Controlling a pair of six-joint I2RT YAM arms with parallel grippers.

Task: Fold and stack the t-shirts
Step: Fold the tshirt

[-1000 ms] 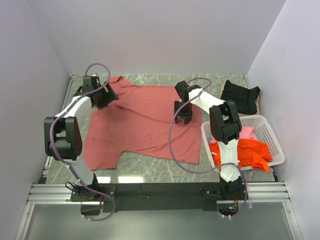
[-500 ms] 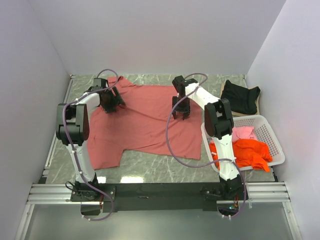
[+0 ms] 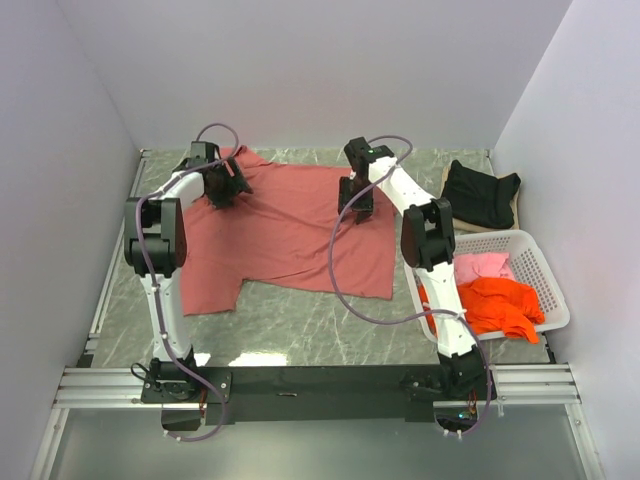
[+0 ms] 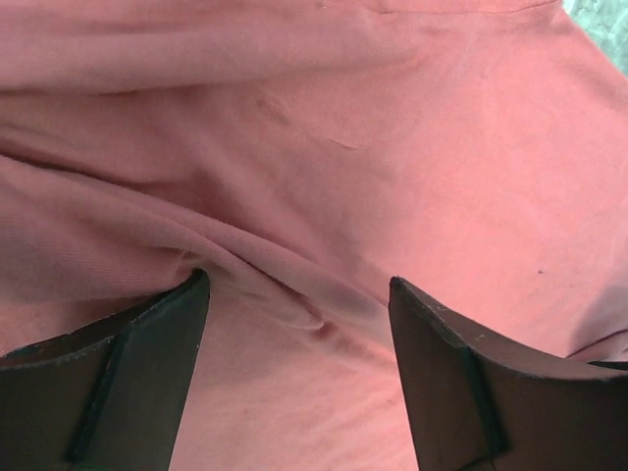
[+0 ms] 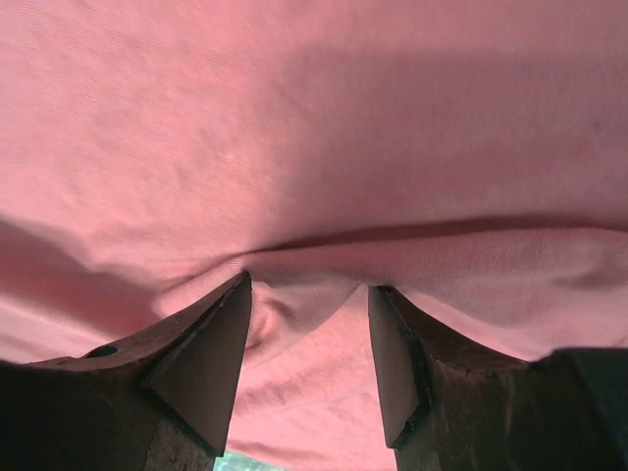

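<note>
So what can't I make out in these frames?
- Top view: where the left fingers and right fingers meet the red shirt, hidden under their wrists.
- Top view: part of the pink shirt in the basket, behind the right arm.
- Wrist views: the shirt's edges, cut off by the frame.

The brick-red t-shirt lies spread on the table, lightly wrinkled, one sleeve at the near left; the black t-shirt sits folded far right; the orange t-shirt and pink t-shirt lie crumpled, touching, in the basket.
</note>
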